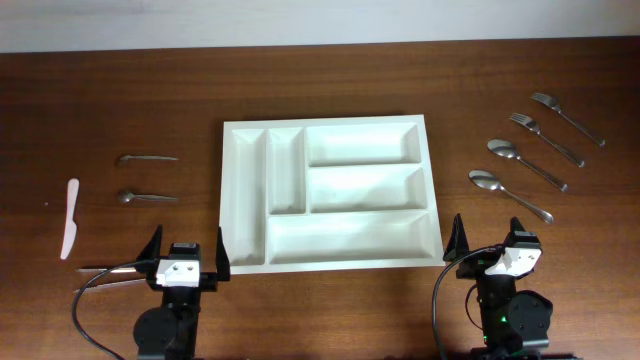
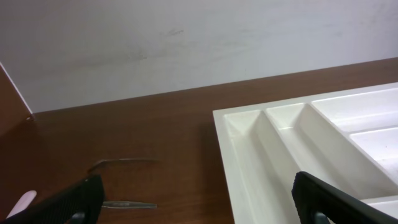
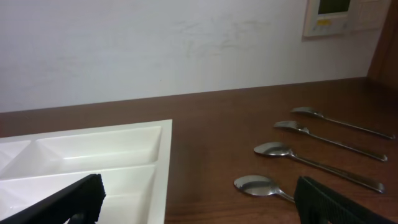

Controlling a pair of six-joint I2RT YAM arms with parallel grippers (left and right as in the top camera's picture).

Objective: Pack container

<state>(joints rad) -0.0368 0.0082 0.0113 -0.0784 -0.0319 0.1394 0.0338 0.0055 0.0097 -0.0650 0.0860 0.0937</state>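
The container (image 1: 360, 185), a large white tray with five empty compartments, lies in the middle of the table. My left gripper (image 1: 187, 250) hangs open at its near left corner, with nothing between its fingers. The left wrist view shows the tray's left end (image 2: 298, 143) ahead of the black fingertips (image 2: 68, 202). My right gripper (image 1: 488, 245) stands open just off the tray's near right corner, also holding nothing. In the right wrist view the tray's right edge (image 3: 165, 162) is at the left, and a spoon (image 3: 258, 184) lies on the wood ahead.
Left of the tray lie two small metal spoons (image 1: 147, 158) (image 1: 145, 197) and a white plastic knife (image 1: 70, 218). On the right lie two spoons (image 1: 510, 195) (image 1: 525, 163) and two forks (image 1: 546, 138) (image 1: 567, 117). A white wall rises behind the table's far edge.
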